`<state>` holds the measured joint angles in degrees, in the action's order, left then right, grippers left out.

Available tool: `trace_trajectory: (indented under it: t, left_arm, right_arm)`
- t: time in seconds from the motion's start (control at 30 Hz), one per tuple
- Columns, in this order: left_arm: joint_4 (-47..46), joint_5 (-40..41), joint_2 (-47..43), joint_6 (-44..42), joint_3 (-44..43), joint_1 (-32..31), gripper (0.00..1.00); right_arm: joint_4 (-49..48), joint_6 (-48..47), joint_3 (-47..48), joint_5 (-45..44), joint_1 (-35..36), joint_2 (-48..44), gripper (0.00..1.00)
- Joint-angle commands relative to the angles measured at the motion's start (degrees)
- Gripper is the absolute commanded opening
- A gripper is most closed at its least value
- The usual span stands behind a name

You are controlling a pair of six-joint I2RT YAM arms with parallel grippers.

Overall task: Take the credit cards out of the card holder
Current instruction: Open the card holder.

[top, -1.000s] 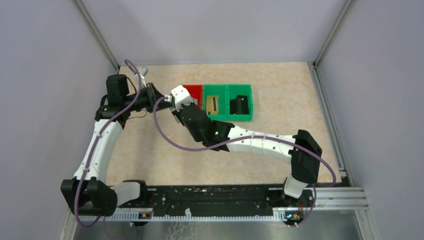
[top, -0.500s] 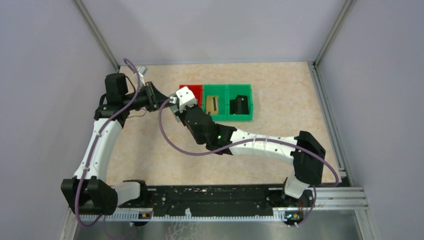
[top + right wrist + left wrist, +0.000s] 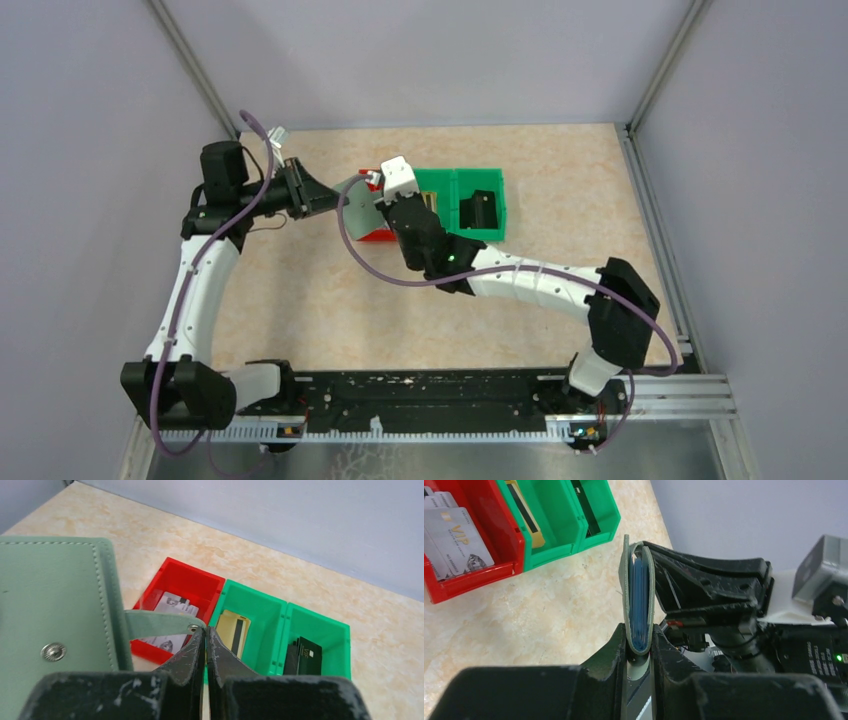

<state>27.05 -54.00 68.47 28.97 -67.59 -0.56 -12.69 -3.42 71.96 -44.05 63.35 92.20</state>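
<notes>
Grey-green folding card holder [image 3: 639, 595] hangs edge-up in the air over the bench, left of centre, near the red plastic bin [image 3: 200, 580]. Left tool [image 3: 639, 652] is clenched on its left edge. Right tool [image 3: 205, 637] pinches the small closing tab [image 3: 160, 622]. Risk: a hard pull on the tab drags the holder out of the left grip, or the thin tab slips free.

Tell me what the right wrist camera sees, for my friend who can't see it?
The right gripper pinches the closing tab of a grey-green card holder. Behind it, a red bin and two green bins hold cards.
</notes>
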Motion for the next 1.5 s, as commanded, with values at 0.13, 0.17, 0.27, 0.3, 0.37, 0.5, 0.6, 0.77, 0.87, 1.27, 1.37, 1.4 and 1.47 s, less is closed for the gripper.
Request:
trace_trajectory:
  t: [0.13,0.17,0.27,0.3,0.37,0.5,0.6,0.77,0.87,1.27,1.37,1.4,1.47]
  left_arm:
    - [-0.9,-4.3,-1.4,-0.5,-1.9,0.2,0.0]
    - [-1.0,-4.9,-1.4,-1.2,-2.1,0.2,0.0]
    - [-2.0,-8.9,-1.0,-3.8,-2.5,0.2,0.0]
    - [-2.0,-10.3,-0.9,-4.6,-2.7,0.2,0.0]
    - [-2.7,-14.2,-0.8,-5.9,-3.1,0.2,0.0]
    - [-5.1,-18.7,-0.9,-6.7,-3.2,0.2,0.0]
    - [-6.4,-20.7,-1.2,-6.7,-3.2,0.2,0.0]
    - [-9.6,-20.0,-2.8,-5.3,-2.2,0.2,0.0]
    - [-13.4,-20.3,-3.6,-1.7,-1.2,0.2,0.0]
    - [-18.0,-21.0,-5.1,4.5,0.3,0.2,0.0]
    - [-18.6,-20.8,-5.6,5.7,0.5,0.2,0.0]
    - [-19.4,-20.8,-5.7,6.5,0.8,0.2,0.0]
    - [-21.2,-21.2,-5.7,8.2,1.2,0.2,0.0]
  right_arm:
    - [6.8,10.1,1.3,12.0,-3.9,-5.4,0.0]
    - [9.8,13.2,1.9,16.5,-5.5,-6.0,0.0]
    - [12.2,22.5,1.2,32.1,-12.1,-9.0,0.22]
    - [11.5,25.5,-0.1,37.5,-14.7,-10.2,0.36]
    - [9.5,30.7,-2.7,48.2,-19.4,-12.1,0.56]
    - [3.8,37.6,-7.3,64.6,-25.2,-14.3,0.71]
    - [0.2,40.4,-9.3,74.7,-27.0,-14.8,0.77]
    - [-14.5,48.8,-16.6,85.2,-27.2,-16.2,0.82]
    - [-18.5,50.7,-19.8,85.9,-27.1,-17.1,0.82]
    - [-38.4,64.7,-21.9,82.3,-26.9,-12.8,0.79]
    - [-39.6,66.0,-21.8,79.3,-26.1,-12.1,0.77]
    - [-39.0,65.8,-21.3,78.5,-25.8,-11.9,0.77]
    - [-37.9,65.0,-20.3,77.8,-25.2,-11.4,0.76]
